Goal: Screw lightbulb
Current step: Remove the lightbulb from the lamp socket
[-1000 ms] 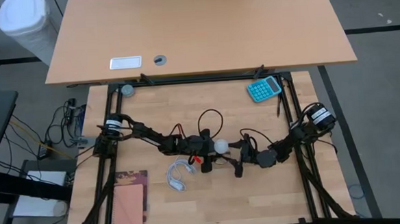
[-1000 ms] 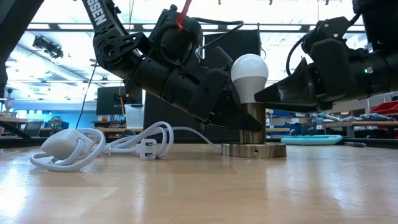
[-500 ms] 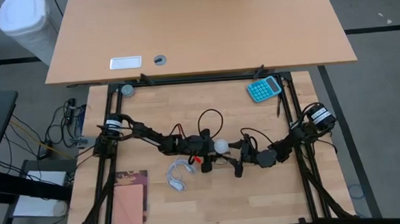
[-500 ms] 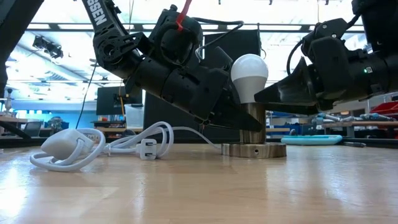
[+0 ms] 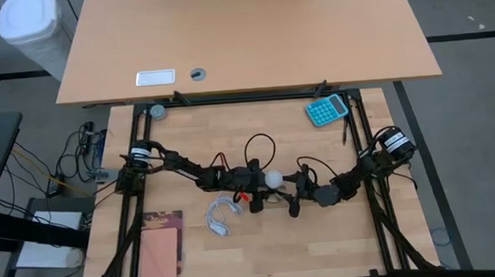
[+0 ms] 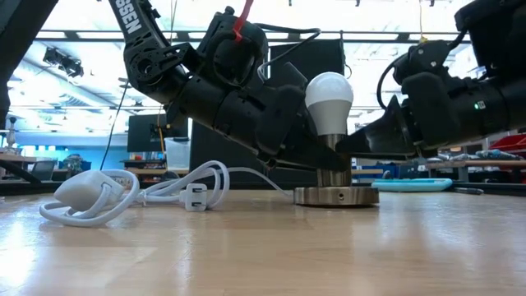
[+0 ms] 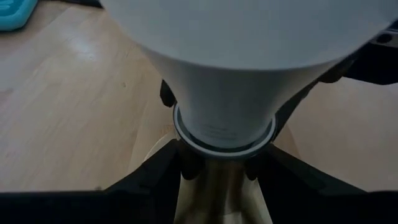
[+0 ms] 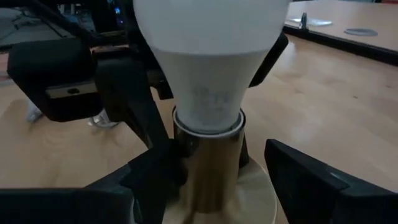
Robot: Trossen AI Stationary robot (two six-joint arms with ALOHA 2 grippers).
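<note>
Lightbulb (image 6: 329, 100) upright in brass socket (image 6: 334, 174), centre of the low view, just below centre in the high view. Left gripper (image 7: 217, 171) clamped on socket stem under the bulb. Right gripper (image 8: 205, 171) fingers spread either side of the socket, not touching the bulb. White cord (image 6: 140, 194) coiled lower left. Calculator (image 5: 326, 110) upper right.

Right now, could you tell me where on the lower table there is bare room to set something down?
Bare wood lies below the white coiled cord, right of the pink notebook, and between the grey disc and teal calculator. The middle is crowded: both grippers flank the white lightbulb.
</note>
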